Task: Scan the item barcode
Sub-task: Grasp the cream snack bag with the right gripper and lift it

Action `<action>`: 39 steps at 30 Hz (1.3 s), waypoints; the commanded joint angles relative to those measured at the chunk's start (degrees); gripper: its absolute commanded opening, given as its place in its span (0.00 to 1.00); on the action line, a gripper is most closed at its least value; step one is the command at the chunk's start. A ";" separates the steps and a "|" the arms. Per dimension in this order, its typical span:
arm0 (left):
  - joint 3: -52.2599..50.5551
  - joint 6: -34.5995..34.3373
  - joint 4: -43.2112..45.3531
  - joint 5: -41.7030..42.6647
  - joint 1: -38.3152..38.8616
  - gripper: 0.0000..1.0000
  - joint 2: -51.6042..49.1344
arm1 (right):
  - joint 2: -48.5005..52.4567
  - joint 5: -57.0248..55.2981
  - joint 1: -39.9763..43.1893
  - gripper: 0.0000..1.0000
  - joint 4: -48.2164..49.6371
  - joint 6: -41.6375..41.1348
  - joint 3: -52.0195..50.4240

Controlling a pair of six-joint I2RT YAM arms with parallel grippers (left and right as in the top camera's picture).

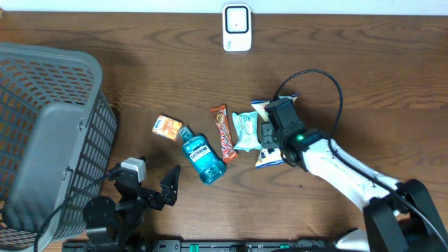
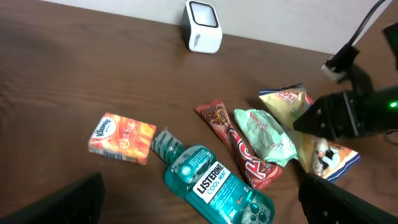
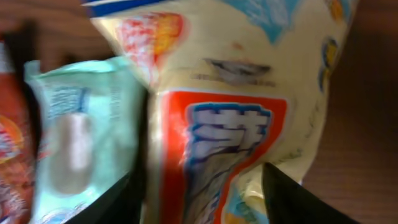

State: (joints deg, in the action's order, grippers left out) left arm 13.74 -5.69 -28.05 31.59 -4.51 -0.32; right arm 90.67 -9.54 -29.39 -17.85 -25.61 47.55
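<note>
Bag (image 1: 269,159) (image 2: 329,155) (image 3: 249,62) of snacks, yellow with red and blue print, flat on table (image 1: 350,70), right of centre, rightmost in a loose row of goods. Mostly hidden from overhead by right gripper (image 1: 275,129) (image 3: 202,199), only its far and near ends showing. Straddled by that gripper: one dark finger at each side of the bag in the wrist view, crumpled foil filling the gap between them. Cannot tell whether already clamped or merely touching.

Just left of the bag, touching or slightly overlapping it: mint-green packet (image 1: 246,131) (image 2: 264,134) (image 3: 74,143). Left again, just beside the packet: red-brown bar (image 1: 224,133) (image 2: 239,149), lying lengthwise far to near. Further left and nearer: bottle (image 1: 201,155) (image 2: 214,186) of blue-green mouthwash on its side, cap toward far left, base close to the bar's near end. At the cap, far-left end of the row: orange tissues (image 1: 167,127) (image 2: 121,138).

Scanner (image 1: 237,28) (image 2: 203,27), white, upright at the far edge of the table, about centre, well apart from the bag and from the whole row.

Left gripper (image 1: 145,189) near the near edge, left of the bottle, apart from every item; fingers (image 2: 56,202) spread wide, nothing between them.

Grey basket (image 1: 105,126) at far left, well apart from the row.
</note>
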 commanded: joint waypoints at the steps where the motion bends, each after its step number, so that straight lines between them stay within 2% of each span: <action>1: 0.35 0.70 0.20 0.57 -0.31 0.99 0.11 | 3.72 -5.55 -0.28 0.54 0.98 -4.63 1.01; 4: 0.35 0.70 0.17 0.57 -0.28 0.99 0.11 | 6.36 -5.57 -0.22 0.52 0.94 -5.88 0.98; 8: 0.35 0.72 0.15 0.55 -0.31 0.99 0.11 | 8.66 -5.14 0.09 0.40 0.48 -5.88 1.01; 9: 0.35 0.72 -0.04 0.57 -0.31 0.99 0.11 | 8.66 -4.13 0.44 0.29 0.46 -5.86 1.01; 11: 0.35 0.72 -0.79 0.57 -0.31 0.99 0.11 | 8.20 -2.60 0.96 0.18 0.07 -5.84 1.40; 12: 0.35 0.72 -1.86 0.55 -0.31 0.99 0.11 | 7.54 -0.28 1.70 0.08 -0.72 -5.79 2.27; 14: 0.35 0.72 -2.99 0.55 -0.31 0.99 0.11 | 6.47 3.98 2.93 0.01 -2.29 -5.16 3.85; 21: 0.35 0.72 -6.14 0.55 -0.31 0.99 0.11 | 3.15 34.60 12.98 0.01 -16.00 2.29 11.69; 23: 0.35 0.72 -6.21 0.55 -0.31 0.99 0.11 | 3.15 47.12 17.14 0.01 -20.35 7.13 12.59; 28: 0.35 0.74 -6.23 0.55 -0.31 0.99 0.11 | 3.17 67.54 23.91 0.01 -26.71 18.27 12.57; 30: 0.35 0.74 -6.23 0.55 -0.31 0.99 0.11 | 3.17 74.55 26.01 0.01 -28.55 20.24 12.57; 36: 0.35 0.74 -6.23 0.55 -0.31 0.99 0.11 | 3.17 95.12 27.85 0.02 -30.38 18.69 12.57; 39: 0.35 0.74 -6.23 0.55 -0.31 0.99 0.11 | 3.17 99.01 27.85 0.02 -32.48 9.18 12.55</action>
State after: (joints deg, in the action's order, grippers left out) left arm 13.74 -5.69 -34.28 31.62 -4.51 -0.32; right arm 95.33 74.83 -1.72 -48.75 -9.52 58.94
